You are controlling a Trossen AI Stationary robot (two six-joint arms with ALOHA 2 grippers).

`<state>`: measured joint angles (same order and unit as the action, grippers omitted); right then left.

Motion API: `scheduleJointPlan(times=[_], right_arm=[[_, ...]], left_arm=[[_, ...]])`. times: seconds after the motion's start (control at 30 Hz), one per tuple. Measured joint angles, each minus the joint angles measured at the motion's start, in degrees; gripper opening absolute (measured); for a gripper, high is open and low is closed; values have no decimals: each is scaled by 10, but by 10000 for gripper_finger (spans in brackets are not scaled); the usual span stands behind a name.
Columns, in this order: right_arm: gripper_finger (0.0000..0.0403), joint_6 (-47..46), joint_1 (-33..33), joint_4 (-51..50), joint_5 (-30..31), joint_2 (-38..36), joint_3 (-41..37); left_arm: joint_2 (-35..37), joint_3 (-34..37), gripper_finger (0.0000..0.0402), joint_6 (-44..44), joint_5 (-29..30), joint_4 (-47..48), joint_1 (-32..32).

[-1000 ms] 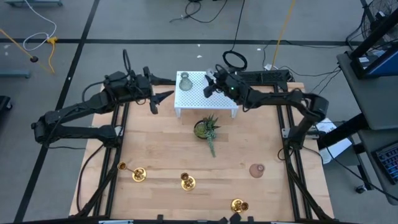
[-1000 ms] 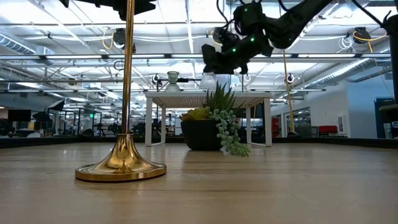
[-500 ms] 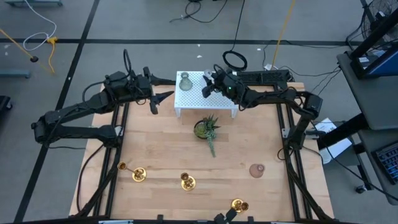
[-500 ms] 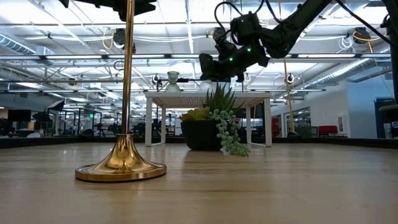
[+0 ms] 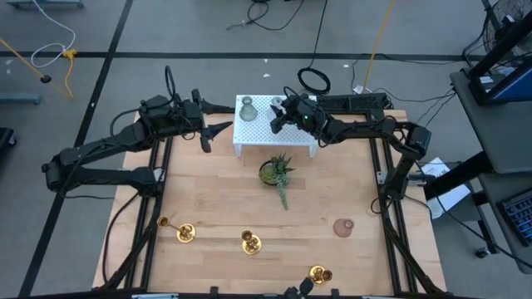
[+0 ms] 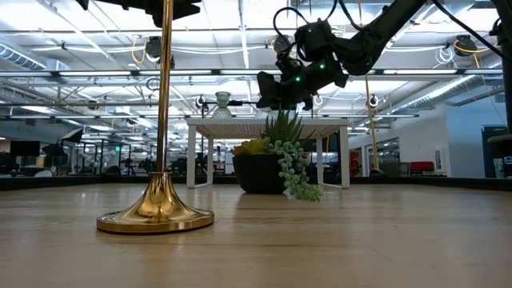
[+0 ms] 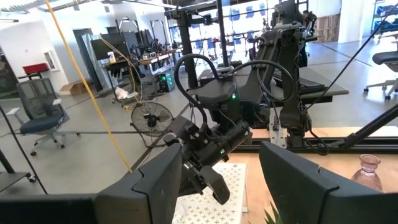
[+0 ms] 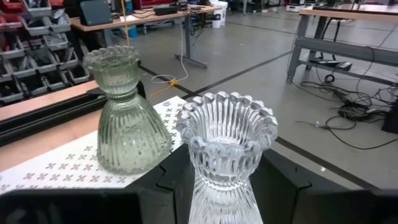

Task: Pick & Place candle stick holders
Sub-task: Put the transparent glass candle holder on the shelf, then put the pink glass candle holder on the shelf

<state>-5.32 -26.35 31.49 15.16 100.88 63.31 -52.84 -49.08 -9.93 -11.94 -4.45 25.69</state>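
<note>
Three gold candlesticks sit near the table's near edge, at the left (image 5: 184, 234), middle (image 5: 250, 242) and right (image 5: 318, 273). One stands upright on its flared base in the low view (image 6: 162, 200). My right gripper (image 5: 278, 115) is over the white perforated stand (image 5: 291, 133), shut on a clear fluted glass holder (image 8: 227, 143), not a gold candlestick. A greenish glass vase (image 8: 127, 124) stands on the stand beside it. My left gripper (image 5: 212, 129) hovers open and empty by the stand's left end. My right gripper has the clear glass holder's lower body (image 8: 217, 199) between its two fingers (image 8: 168, 193), one on each side, below the flared fluted rim. The holder stands upright in the hold. Whether its foot rests on the stand is hidden below the fingers.
A green potted plant (image 5: 276, 173) with a trailing stem stands mid-table, in front of the stand. A small pinkish glass (image 5: 342, 227) sits at the near right. Bare wood lies between the plant and the gold candlesticks.
My right gripper has moved a little toward the table's left edge and slightly down over the white stand, carrying the clear glass holder upright. My left arm has kept still.
</note>
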Motion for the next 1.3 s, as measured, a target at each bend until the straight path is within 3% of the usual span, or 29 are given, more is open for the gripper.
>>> scheduleJointPlan(times=[0.17,0.53,0.83,1.1,1.3], right_arm=[[131,0,-4,-2,-2,0,0],[201,0,-4,-5,-3,0,0],[227,54,17,-5,1,-28,-1],[240,118,36,-9,89,-72,-1],[242,134,49,-22,87,-101,-1]], left_arm=[[0,0,220,1,0,0,0],[0,0,220,1,0,0,0],[0,0,220,0,0,27,0],[0,0,220,10,0,35,0],[0,0,220,15,0,35,0]])
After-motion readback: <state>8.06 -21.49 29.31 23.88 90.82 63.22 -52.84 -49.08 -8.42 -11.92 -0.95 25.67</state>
